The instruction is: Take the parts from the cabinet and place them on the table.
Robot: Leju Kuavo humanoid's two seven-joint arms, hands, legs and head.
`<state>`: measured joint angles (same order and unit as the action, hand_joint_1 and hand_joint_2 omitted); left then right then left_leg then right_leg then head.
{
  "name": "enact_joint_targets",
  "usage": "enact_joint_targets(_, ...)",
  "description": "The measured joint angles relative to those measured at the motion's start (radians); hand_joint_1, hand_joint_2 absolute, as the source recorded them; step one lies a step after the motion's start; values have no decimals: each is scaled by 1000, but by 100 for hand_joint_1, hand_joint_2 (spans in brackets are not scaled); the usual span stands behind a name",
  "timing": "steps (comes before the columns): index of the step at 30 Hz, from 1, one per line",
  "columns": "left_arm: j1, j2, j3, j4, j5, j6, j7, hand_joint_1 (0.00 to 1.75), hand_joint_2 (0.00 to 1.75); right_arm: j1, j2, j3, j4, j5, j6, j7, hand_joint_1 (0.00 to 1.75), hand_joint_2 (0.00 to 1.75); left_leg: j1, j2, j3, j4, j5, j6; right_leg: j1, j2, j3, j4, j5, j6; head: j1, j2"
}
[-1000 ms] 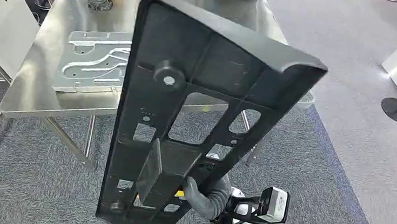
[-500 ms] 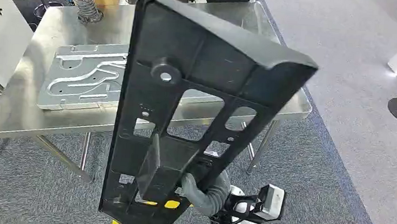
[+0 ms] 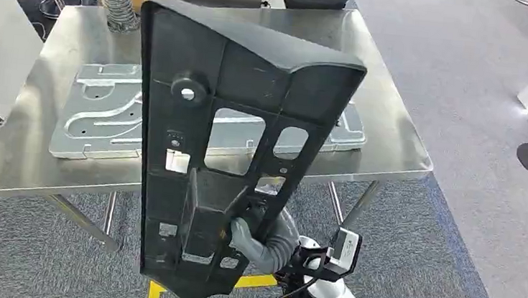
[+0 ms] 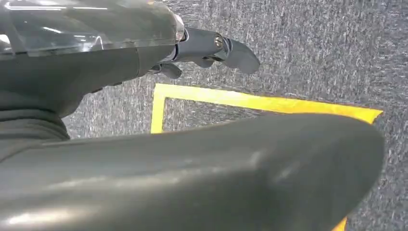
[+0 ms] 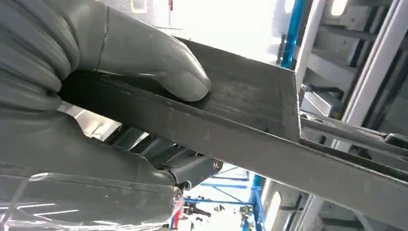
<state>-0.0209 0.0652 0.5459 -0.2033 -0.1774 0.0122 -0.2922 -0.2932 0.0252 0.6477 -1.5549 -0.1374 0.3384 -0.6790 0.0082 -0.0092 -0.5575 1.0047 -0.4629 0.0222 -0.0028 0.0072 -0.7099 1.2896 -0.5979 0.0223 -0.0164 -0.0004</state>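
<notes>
The right hand (image 3: 262,237) is clamped on the black plastic panel (image 3: 228,117), gripping a boxed rib near its lower end; the right wrist view shows the thumb (image 5: 159,67) pressed flat on one face of that rib with the fingers (image 5: 190,171) curled beneath it. The panel stands nearly upright in front of the robot, its top edge leaning over the near side of the steel table (image 3: 398,143) and held clear of it. A stamped metal plate (image 3: 105,117) already lies on the tabletop, partly hidden behind the panel. The left hand (image 4: 211,50) hangs low over grey carpet and yellow floor tape (image 4: 250,102), holding nothing, fingers loosely bent and apart. Principal risk: the panel is long and held at one end by one hand only, so its weight sits well above the grip and it could pivot or slip in the fingers during lowering (smooth plastic under a thumb pad gives little purchase). Second risk: the panel may land on the metal plate, or with too much of its length overhanging the near table edge, and tip to the floor. Third: the panel blocks much of the head view, so the landing spot is poorly seen.
</notes>
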Motion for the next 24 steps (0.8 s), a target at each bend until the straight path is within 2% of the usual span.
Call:
enact_joint_targets(2, -2, 0, 2, 0, -3, 0, -2, 0, 0, -1, -2, 1, -2, -6, -6, -6, 175, 175, -2, -2, 32, 0, -21, -4, 1, 0, 46, -162, 120, -10, 0, 0)
enact_joint_targets(3, -2, 0, 3, 0, -8, -1, -5, 0, 0, -1, -3, 1, -5, -6, -15, -8, 175, 175, -2, -2, 44, -2, -32, -7, 6, -1, 70, -247, 189, -21, 0, 0)
enact_joint_targets(4, -2, -5, 4, 1, -11, -1, -4, 0, 0, -2, -6, 0, -6, -5, -23, -11, 175, 175, -6, -1, 52, 3, -41, -13, 13, -1, 66, -257, 171, -26, -1, 0)
enact_joint_targets(5, -5, -5, 5, 1, -13, -1, -7, 0, 0, -4, -7, -1, -9, 4, -33, -13, 175, 175, -4, -3, 47, -1, -45, -20, 14, 0, 69, -263, 164, -30, 0, 0)
enact_joint_targets(6, -6, -5, 5, 0, -16, -1, -7, 0, 0, -4, -10, -3, -17, 15, -47, -14, 175, 175, -2, -2, 52, -4, -48, -26, 16, -1, 71, -266, 176, -36, 0, 0)
enact_joint_targets(7, -5, -5, 5, 0, -20, -2, -9, 0, 0, -5, -12, -7, -25, 24, -62, -14, 175, 175, -5, -1, 61, 9, -38, -33, 15, 1, 77, -273, 170, -45, 0, 0)
enact_joint_targets(8, -6, -4, 5, 0, -24, -2, -9, 0, 0, -5, -14, -14, -35, 34, -76, -16, 175, 175, -4, 0, 67, 9, -45, -38, 9, 1, 98, -280, 170, -52, 0, 0)
enact_joint_targets(9, -7, -6, 5, 0, -26, -4, -10, 0, 0, -6, -18, -21, -45, 38, -82, -17, 175, 175, -2, 2, 62, 33, -52, -39, 7, 0, 115, -289, 168, -56, 0, 0)
enact_joint_targets(10, -9, -8, 5, 0, -29, -5, -11, 0, 0, -12, -21, -27, -53, 40, -87, -18, 175, 175, -1, 3, 37, 84, -63, -42, 6, -1, 123, -291, 163, -62, 0, 0)
enact_joint_targets(11, -10, -8, 6, 0, -29, -5, -11, 0, 0, -17, -22, -33, -60, 49, -95, -18, 175, 175, 1, 3, -8, 158, -87, -47, 7, -1, 130, -291, 155, -63, 0, 0)
enact_joint_targets(13, -8, -7, 6, 0, -35, -11, -13, 0, 0, -18, -28, -48, -80, 84, -136, -18, 175, 175, 4, 3, -100, 291, -153, -54, 8, -1, 144, -291, 140, -63, 0, 0)
enact_joint_targets(14, -6, -7, 6, 0, -39, -14, -14, 0, 0, -19, -34, -60, -93, 106, -166, -18, 175, 175, 5, 3, -126, 312, -156, -56, 8, 0, 152, -290, 136, -63, 0, 0)
enact_joint_targets(15, -5, -7, 6, 0, -45, -18, -15, 0, 0, -27, -40, -76, -111, 129, -201, -18, 175, 175, 6, 3, -132, 284, -127, -58, 7, 1, 163, -289, 127, -60, 0, 0)
enact_joint_targets(16, -5, -7, 6, 0, -52, -21, -21, 0, 0, -39, -50, -107, -137, 148, -250, -18, 175, 175, 7, 3, -120, 222, -77, -58, 6, 1, 174, -289, 119, -57, 0, 0)
enact_joint_targets(18, -3, -6, 6, 0, -64, -25, -29, 0, 0, -86, -67, -181, -175, 161, -295, -18, 175, 175, 8, 5, -74, 48, 62, -58, 4, 0, 193, -287, 101, -48, 0, 0)
enact_joint_targets(19, -1, -7, 6, 1, -68, -29, -29, 0, 0, -117, -80, -225, -188, 176, -307, -19, 175, 175, 5, 5, -76, 29, 57, -54, 5, 1, 196, -284, 96, -43, 0, 0)
enact_joint_targets(20, -4, -7, 6, 0, -74, -32, -30, 0, 0, -154, -91, -268, -199, 182, -308, -18, 175, 175, -3, 6, -73, 11, 44, -41, 6, 2, 183, -281, 95, -37, 0, 0)
enact_joint_targets(21, -6, -6, 6, 0, -77, -33, -29, 0, 0, -187, -101, -306, -207, 193, -308, -5, 175, 175, -3, 6, -78, 16, 60, -30, 7, 4, 181, -281, 93, -31, 0, 0)
enact_joint_targets(23, -5, -7, 6, 0, -80, -33, -29, 0, 0, -268, -120, -375, -209, 212, -306, 34, 175, 175, -2, 6, -77, 16, 58, -21, 7, 4, 183, -283, 87, -19, 0, 0)
enact_joint_targets(24, -8, -8, 7, 0, -80, -34, -29, 0, 0, -307, -130, -399, -209, 227, -306, 64, 175, 175, 3, 6, -71, 7, 60, -15, 2, 1, 183, -273, 74, -12, 0, 0)
